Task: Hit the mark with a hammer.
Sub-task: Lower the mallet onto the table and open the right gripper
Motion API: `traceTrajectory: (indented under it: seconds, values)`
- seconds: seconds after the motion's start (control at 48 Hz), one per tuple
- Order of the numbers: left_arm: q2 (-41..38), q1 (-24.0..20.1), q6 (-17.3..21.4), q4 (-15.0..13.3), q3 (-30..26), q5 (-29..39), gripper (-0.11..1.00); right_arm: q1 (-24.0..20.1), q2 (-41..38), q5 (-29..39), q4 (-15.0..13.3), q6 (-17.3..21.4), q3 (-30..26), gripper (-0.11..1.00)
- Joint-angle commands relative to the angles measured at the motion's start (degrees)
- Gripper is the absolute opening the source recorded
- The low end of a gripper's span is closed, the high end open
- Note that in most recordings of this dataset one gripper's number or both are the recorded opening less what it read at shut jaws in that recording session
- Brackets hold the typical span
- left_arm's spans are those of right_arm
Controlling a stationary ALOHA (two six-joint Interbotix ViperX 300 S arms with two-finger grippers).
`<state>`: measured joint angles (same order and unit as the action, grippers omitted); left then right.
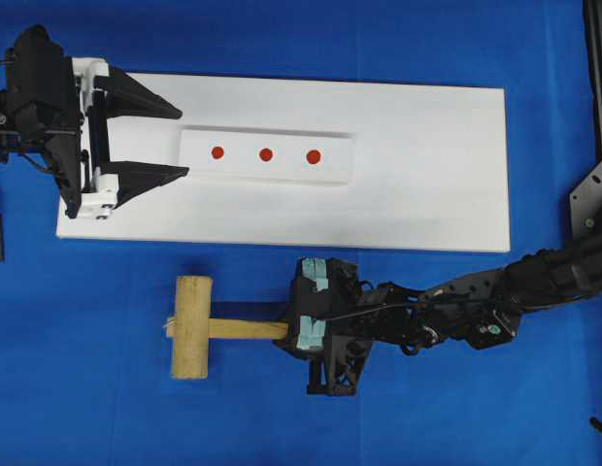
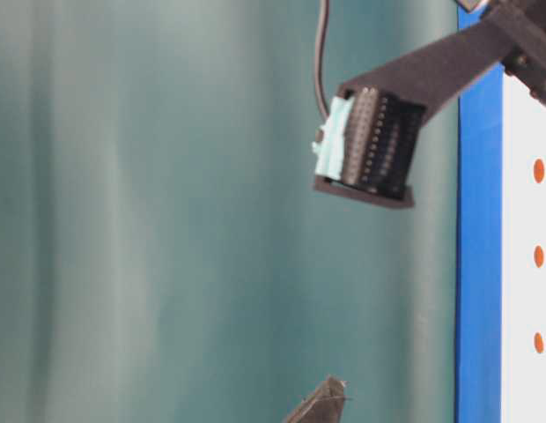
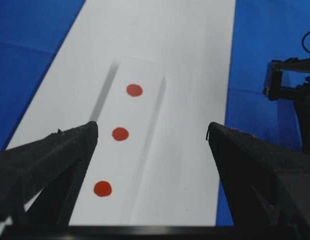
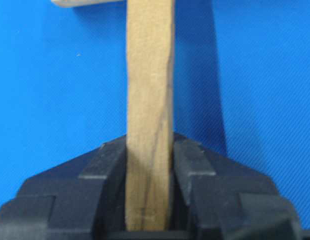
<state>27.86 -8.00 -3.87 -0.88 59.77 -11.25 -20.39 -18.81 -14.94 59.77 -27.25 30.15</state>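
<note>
Hammer [image 1: 192, 327] – pale unfinished wood, matt; handle [image 4: 149, 125] shows dark grain streaks and slightly rough edges.
White board [image 1: 427, 194] – smooth, matt, looks like painted or foam sheet; three red dots [image 1: 265, 154] flat, matt.
Blue table cover [image 1: 87, 388] – soft-looking, matt, faint creases.
Right gripper [image 4: 149, 170] and left gripper [image 3: 150, 137] – black plastic, dull, layered ridges.

A bright blue cloth [image 1: 107, 408] covers the work surface under even, soft light, a long white board [image 1: 427, 194] lies across its upper middle, and a blurred teal-grey curtain [image 2: 167, 211] fills the table-level backdrop.
</note>
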Motion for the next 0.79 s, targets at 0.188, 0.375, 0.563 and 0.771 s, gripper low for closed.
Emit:
traceTrajectory:
  seconds: [0.188, 0.375, 0.563, 0.771]
  values:
    - [0.53, 0.09, 0.09, 0.0, -0.44, -0.26, 0.88, -0.18, 1.05, 1.23, 0.09, -0.26, -0.97, 0.07]
    - [0.62, 0.09, 0.09, 0.0, -0.44, -0.26, 0.88, -0.26, 1.05, 2.11, 0.09, -0.26, -0.79, 0.07]
    - [0.7, 0.09, -0.18, 0.0, -0.35, 0.0, 0.88, -0.26, 1.23, 1.93, 0.09, -0.35, -0.7, 0.2]
    - [0.88, 0.09, -0.26, 0.0, -0.35, 2.29, 0.88, -0.18, 4.57, 1.14, -0.18, -1.05, 0.44, 0.81]
